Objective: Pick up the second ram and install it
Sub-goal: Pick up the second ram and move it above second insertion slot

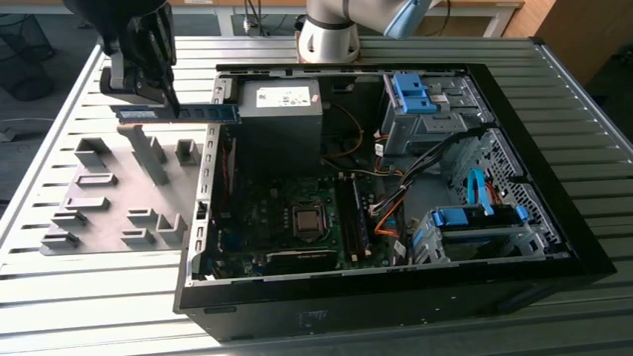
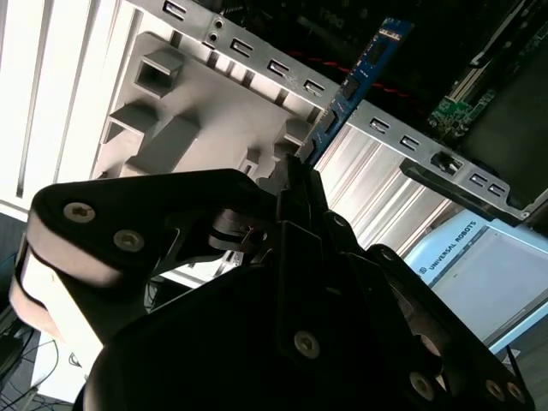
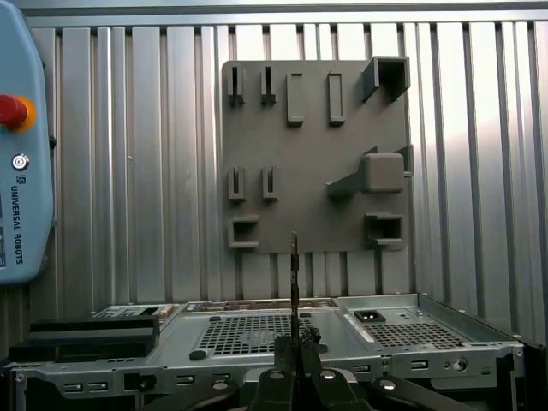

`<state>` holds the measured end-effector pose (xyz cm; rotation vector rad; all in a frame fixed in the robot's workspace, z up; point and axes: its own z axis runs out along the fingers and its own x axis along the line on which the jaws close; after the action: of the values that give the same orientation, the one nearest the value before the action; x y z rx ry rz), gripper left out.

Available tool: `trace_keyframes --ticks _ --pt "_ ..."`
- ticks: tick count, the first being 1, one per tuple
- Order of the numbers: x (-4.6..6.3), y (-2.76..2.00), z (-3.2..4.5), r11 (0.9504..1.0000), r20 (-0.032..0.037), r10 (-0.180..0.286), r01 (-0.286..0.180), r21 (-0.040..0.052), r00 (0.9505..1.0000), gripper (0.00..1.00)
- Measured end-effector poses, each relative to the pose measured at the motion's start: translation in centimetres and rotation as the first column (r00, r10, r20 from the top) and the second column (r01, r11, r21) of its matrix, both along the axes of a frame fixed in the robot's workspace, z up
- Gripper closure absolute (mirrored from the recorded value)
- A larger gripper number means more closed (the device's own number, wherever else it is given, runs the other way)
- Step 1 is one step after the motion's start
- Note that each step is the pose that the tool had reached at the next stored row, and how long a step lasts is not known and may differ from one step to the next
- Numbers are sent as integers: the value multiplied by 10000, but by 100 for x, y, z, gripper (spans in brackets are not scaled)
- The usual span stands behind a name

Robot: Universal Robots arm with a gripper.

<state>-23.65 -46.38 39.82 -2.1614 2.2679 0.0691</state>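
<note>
The second ram (image 1: 178, 113) is a slim blue-green board that hangs level in the air above the far end of the grey fixture plate (image 1: 109, 196), just outside the case wall on the exterior view's left. My gripper (image 1: 169, 106) is shut on it from above, near its middle. In the second wrist view the ram (image 2: 364, 73) sticks out past my gripper (image 2: 295, 175) toward the case. The first wrist view has the ram (image 3: 294, 270) edge-on, rising from my gripper (image 3: 294, 349).
The open black computer case (image 1: 554, 222) lies on the slatted metal table (image 1: 59, 311). Inside are the power supply (image 1: 280, 100), the motherboard with its memory slots (image 1: 351, 219), orange cables and blue drive-bay clips (image 1: 411, 93). A teach pendant (image 3: 21, 145) lies beside the fixture plate.
</note>
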Motion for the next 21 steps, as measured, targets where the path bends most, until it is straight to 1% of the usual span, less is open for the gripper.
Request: trace_keyframes --ticks 21 --pt "208 0 0 10000 0 0 0 -1 10000 86"
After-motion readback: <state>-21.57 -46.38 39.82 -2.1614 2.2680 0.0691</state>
